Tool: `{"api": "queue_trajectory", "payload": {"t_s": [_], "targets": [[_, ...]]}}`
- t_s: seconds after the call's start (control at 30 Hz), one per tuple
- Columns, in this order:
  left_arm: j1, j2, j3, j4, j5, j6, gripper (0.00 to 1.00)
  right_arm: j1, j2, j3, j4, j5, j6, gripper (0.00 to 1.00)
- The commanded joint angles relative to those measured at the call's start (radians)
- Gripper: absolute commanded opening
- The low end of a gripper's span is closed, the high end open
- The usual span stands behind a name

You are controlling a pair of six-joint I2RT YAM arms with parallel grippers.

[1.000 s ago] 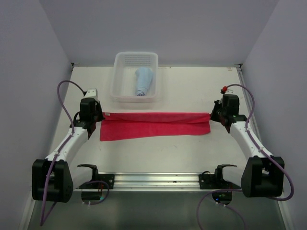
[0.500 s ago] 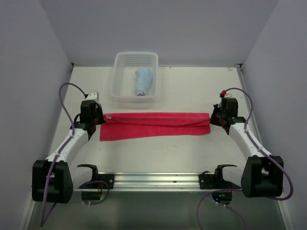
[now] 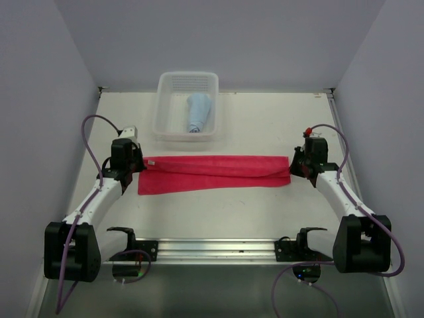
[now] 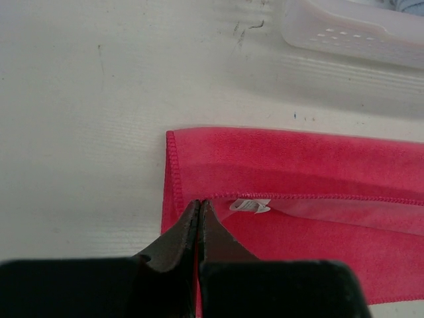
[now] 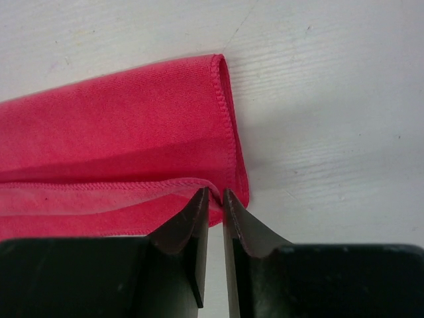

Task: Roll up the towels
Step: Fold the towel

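The pink-red towel [image 3: 215, 173] lies stretched left to right across the table's middle, its long edge folded over itself. My left gripper [image 3: 141, 162] is at its left end. In the left wrist view the gripper [image 4: 199, 203] is shut on the hem of the towel's [image 4: 298, 165] upper layer, beside a white label [image 4: 250, 206]. My right gripper [image 3: 292, 166] is at the right end. In the right wrist view its jaws [image 5: 216, 192] stand slightly apart, the towel's [image 5: 119, 126] hem bulging between the tips. The light blue towel [image 3: 199, 111] lies rolled in the basket.
The white mesh basket [image 3: 160, 99] stands at the back of the table, just beyond the pink-red towel, and its rim [image 4: 344, 30] shows in the left wrist view. Grey walls close in the left, right and back sides. A metal rail [image 3: 212, 248] carries the arm bases.
Both grippers have shifted a little toward the near edge with the towel's folded layer. The right jaws, shut before, have parted slightly. The left jaws stay shut.
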Motion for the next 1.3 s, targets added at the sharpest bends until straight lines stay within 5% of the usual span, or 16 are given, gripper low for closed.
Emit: {"api": "queue_trajectory", "payload": {"t_s": [0.0,0.4,0.7,0.83,1.27], "targets": [[0.001,-0.008,-0.014,0.011,0.014,-0.015,0.00,-0.006,-0.007,-0.006,-0.017,-0.005,0.005,0.19],[-0.042,-0.020,-0.014,0.009,-0.004,-0.007,0.00,-0.006,-0.013,0.008,-0.045,-0.075,0.034,0.26],[-0.052,-0.025,-0.009,-0.002,-0.024,-0.004,0.00,0.017,0.098,0.132,-0.031,-0.302,0.040,0.31],[-0.060,-0.020,0.003,-0.022,-0.032,-0.002,0.30,0.037,0.131,0.150,-0.025,-0.283,0.042,0.31],[-0.040,0.029,0.073,-0.123,-0.208,-0.108,0.49,0.036,0.217,0.228,-0.026,-0.158,0.097,0.33]]}}
